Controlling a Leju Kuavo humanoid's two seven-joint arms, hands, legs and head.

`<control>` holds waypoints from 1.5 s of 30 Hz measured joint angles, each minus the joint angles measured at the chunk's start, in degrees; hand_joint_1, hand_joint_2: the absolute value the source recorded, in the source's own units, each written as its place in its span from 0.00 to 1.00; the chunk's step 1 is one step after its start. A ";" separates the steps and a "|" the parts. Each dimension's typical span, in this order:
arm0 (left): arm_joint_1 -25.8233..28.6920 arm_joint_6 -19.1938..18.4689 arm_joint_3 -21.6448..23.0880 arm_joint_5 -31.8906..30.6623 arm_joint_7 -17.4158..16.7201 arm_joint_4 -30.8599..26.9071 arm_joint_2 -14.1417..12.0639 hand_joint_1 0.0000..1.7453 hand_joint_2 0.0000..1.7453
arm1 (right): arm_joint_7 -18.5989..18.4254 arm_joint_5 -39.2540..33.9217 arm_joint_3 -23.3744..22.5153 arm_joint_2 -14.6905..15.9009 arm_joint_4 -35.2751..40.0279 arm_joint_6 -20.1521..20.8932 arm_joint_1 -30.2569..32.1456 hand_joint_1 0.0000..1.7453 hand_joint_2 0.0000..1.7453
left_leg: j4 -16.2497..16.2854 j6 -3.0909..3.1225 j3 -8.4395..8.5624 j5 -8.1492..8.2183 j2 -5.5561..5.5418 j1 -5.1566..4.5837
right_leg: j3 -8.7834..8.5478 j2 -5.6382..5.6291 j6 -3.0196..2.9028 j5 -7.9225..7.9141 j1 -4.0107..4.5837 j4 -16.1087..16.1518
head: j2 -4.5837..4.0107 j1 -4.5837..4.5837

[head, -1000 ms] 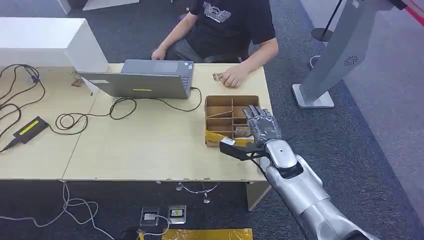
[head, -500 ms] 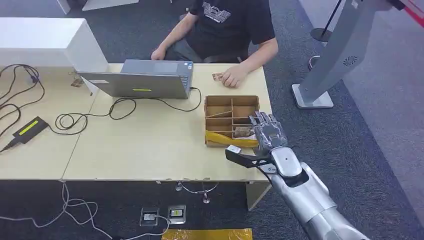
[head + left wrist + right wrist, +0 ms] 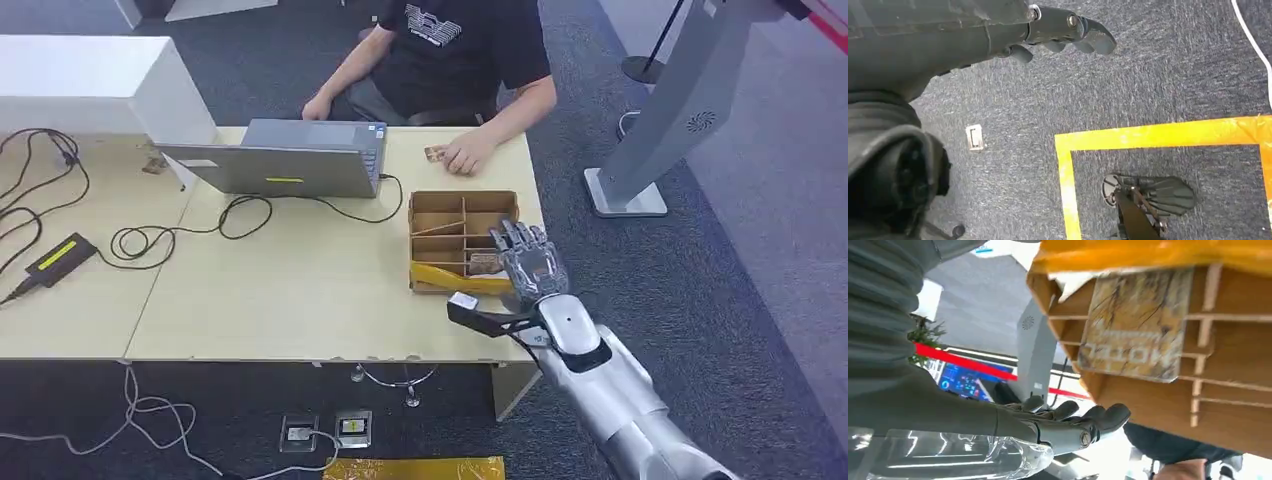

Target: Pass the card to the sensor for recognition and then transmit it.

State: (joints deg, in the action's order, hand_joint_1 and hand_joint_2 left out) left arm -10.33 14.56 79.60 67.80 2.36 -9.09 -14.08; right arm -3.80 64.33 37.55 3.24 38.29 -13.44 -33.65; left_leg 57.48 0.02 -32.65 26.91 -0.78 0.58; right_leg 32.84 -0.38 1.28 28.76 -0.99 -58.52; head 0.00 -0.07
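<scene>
Pale wooden table over dark carpet, bearing open grey laptop, looping black cables, black device with yellow label, compartmented cardboard box near right edge

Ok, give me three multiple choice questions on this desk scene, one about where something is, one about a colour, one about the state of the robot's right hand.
1. Where does the cardboard box stand?
A. on the floor
B. on the table, near its right end
C. on the laptop

2. What colour is the tape on the box's near wall?
A. yellow
B. blue
C. green

3. How is the right hand?
A. gripping the laptop
B. holding a cable
C. fingers spread, holding nothing

Answers:
1 B, the box sits on the table, right of the laptop.
2 A, the tape is yellow.
3 C, the fingers reach over the box, where a card lies, with nothing in them.
</scene>
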 joint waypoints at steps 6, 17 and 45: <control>0.03 0.04 0.30 -0.17 -0.06 0.00 -0.13 0.00 0.00 | 0.61 0.09 0.00 -1.33 -2.58 -1.27 0.02 0.00 1.00 | 0.00 0.00 0.00 0.00 0.00 0.00 | 0.01 -0.01 0.00 0.00 0.00 0.00 | 0.00 0.00; 0.07 0.11 0.81 0.22 -0.81 0.00 -0.44 0.00 0.00 | 1.03 -0.22 0.00 -2.78 -6.32 -2.47 0.00 0.00 1.00 | 0.00 0.00 0.01 0.00 0.00 0.00 | 0.01 -0.01 0.00 0.00 0.00 0.00 | 0.00 0.00; 0.10 -0.22 1.05 0.37 -2.86 0.00 -0.42 0.00 0.00 | 1.57 -0.31 0.00 -2.78 -7.85 -6.89 -0.76 0.00 1.00 | 0.00 0.00 0.00 0.00 0.00 0.00 | 0.00 0.00 0.00 0.00 0.00 0.00 | 0.00 0.00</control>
State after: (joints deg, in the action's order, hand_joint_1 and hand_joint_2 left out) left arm -10.23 14.34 80.65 68.17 -0.50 -9.09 -14.49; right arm -2.23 64.02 37.55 0.46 30.45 -20.33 -34.40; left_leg 57.48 0.02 -32.65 26.91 -0.78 0.58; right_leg 32.84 -0.38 1.28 28.76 -0.99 -58.52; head 0.00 -0.07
